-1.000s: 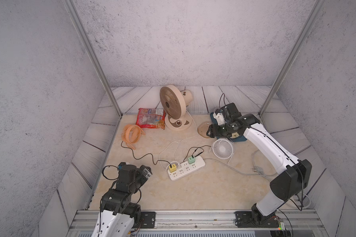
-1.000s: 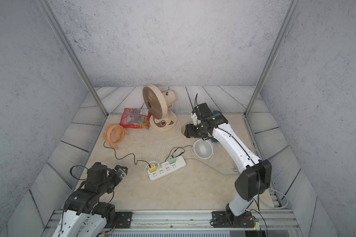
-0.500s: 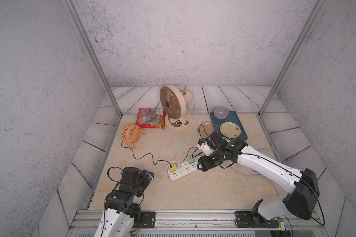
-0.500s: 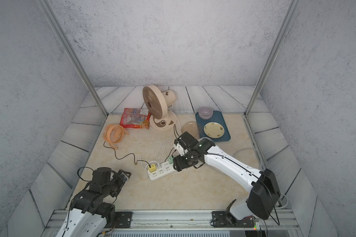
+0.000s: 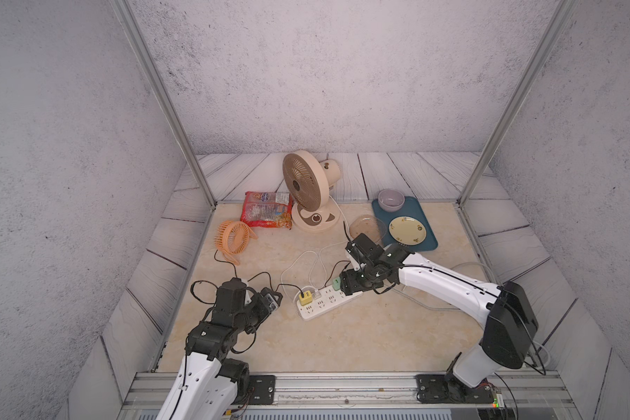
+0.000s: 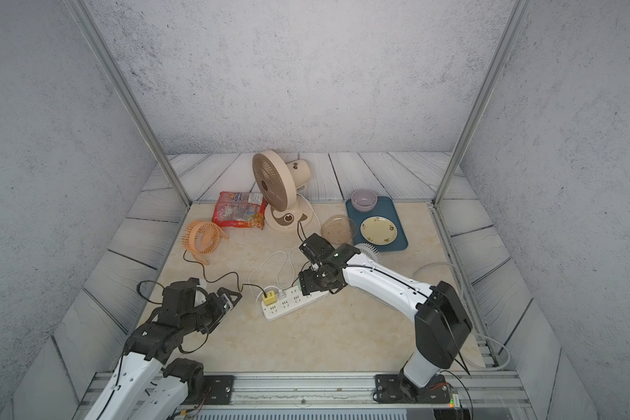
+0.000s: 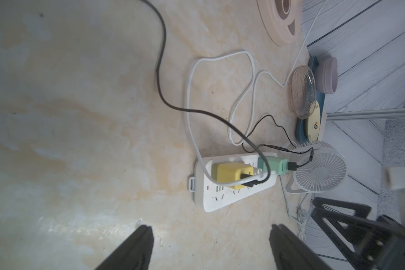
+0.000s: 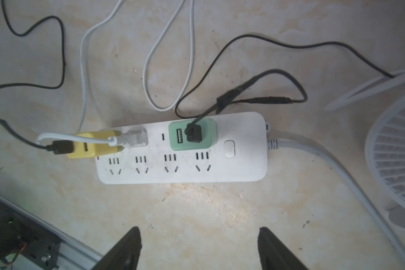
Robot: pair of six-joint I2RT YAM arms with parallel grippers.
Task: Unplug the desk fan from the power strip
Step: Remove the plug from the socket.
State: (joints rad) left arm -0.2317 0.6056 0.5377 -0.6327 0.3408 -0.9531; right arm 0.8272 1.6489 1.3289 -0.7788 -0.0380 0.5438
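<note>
The beige desk fan (image 5: 306,189) (image 6: 273,185) stands at the back. Its white cord (image 8: 166,46) loops forward to a white plug (image 8: 136,139) seated in the white power strip (image 5: 328,300) (image 6: 291,303) (image 8: 180,173). That plug sits between a yellow adapter (image 8: 91,145) and a green adapter (image 8: 192,136). My right gripper (image 5: 348,287) (image 8: 198,231) hovers open over the strip's switch end, nothing between its fingers. Left of the strip (image 7: 232,189), my left gripper (image 5: 273,300) (image 7: 211,229) is open and empty, a short way off.
Black cords run from the adapters to an orange fan (image 5: 233,236) and a small white fan (image 8: 395,152). A snack packet (image 5: 266,214) lies beside the desk fan. A blue tray (image 5: 415,209) holds a bowl (image 5: 391,200) and plate (image 5: 407,230); a glass dish (image 5: 366,227) lies beside it.
My right arm swung from the tray at the back down to the power strip's switch end, and its jaws widened. My left gripper edged closer to the strip.
</note>
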